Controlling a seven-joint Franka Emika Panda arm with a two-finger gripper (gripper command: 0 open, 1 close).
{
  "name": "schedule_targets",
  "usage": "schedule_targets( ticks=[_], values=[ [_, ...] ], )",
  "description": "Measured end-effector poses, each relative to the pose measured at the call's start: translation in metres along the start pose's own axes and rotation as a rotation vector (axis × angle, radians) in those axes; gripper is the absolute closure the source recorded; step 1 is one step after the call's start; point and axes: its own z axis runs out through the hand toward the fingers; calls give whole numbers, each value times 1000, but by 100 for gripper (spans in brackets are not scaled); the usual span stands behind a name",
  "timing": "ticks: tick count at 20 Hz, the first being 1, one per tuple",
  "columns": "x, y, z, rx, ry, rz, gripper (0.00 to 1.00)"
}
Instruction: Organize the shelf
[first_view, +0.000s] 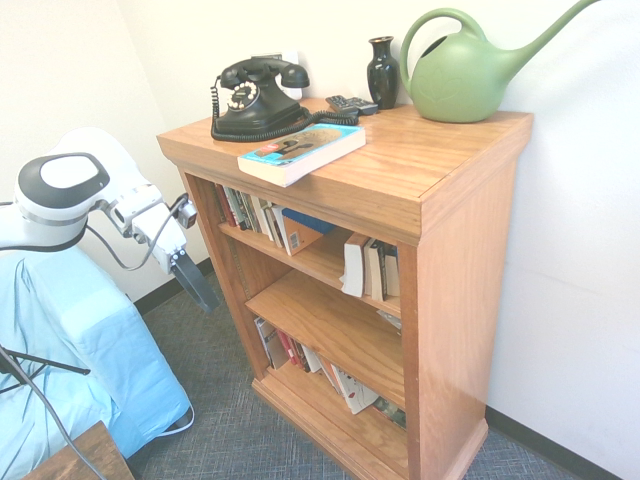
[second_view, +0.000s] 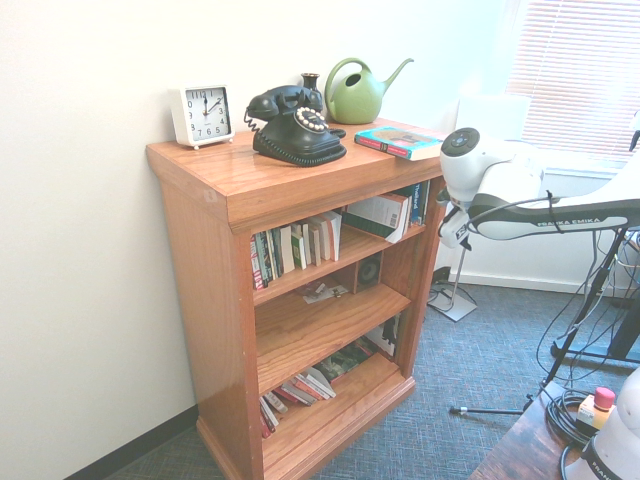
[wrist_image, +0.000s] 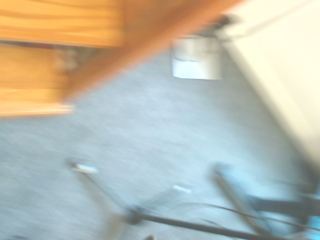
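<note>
The shelf (first_view: 430, 150) (second_view: 230, 185) is an orange-brown oak bookcase against the white wall. Its top carries a black rotary phone (first_view: 262, 95) (second_view: 295, 125), a blue-covered book (first_view: 300, 152) (second_view: 398, 142) lying flat near the front edge, a green watering can (first_view: 460, 75), a black vase (first_view: 382, 72) and a white clock (second_view: 201, 115). Upright books (second_view: 295, 248) fill part of the top tier, with one book (second_view: 380, 215) leaning. More books (second_view: 300, 388) lie tipped over on the bottom tier. My gripper (first_view: 205, 298) hangs open and empty beside the shelf's side panel, pointing downward, off the floor. The wrist view is blurred, showing wood (wrist_image: 60, 50) and carpet.
A small dark remote (first_view: 352, 104) lies behind the phone. The middle tier holds a paper scrap (second_view: 325, 293) and a small dark box (second_view: 369, 271). A blue-draped object (first_view: 70, 350) stands behind the arm. A dark wooden table corner (second_view: 530, 450) sits nearby on the grey carpet (first_view: 230, 420).
</note>
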Motion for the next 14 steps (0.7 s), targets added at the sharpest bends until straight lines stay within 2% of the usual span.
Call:
schedule_targets(
  ticks=[6, 11, 14],
  values=[
    [13, -14, -25, -170, 179, -54, 0],
    [33, -17, -58, -308, 322, -44, 0],
    [38, -29, -60, -382, 395, -58, 0]
  ],
)
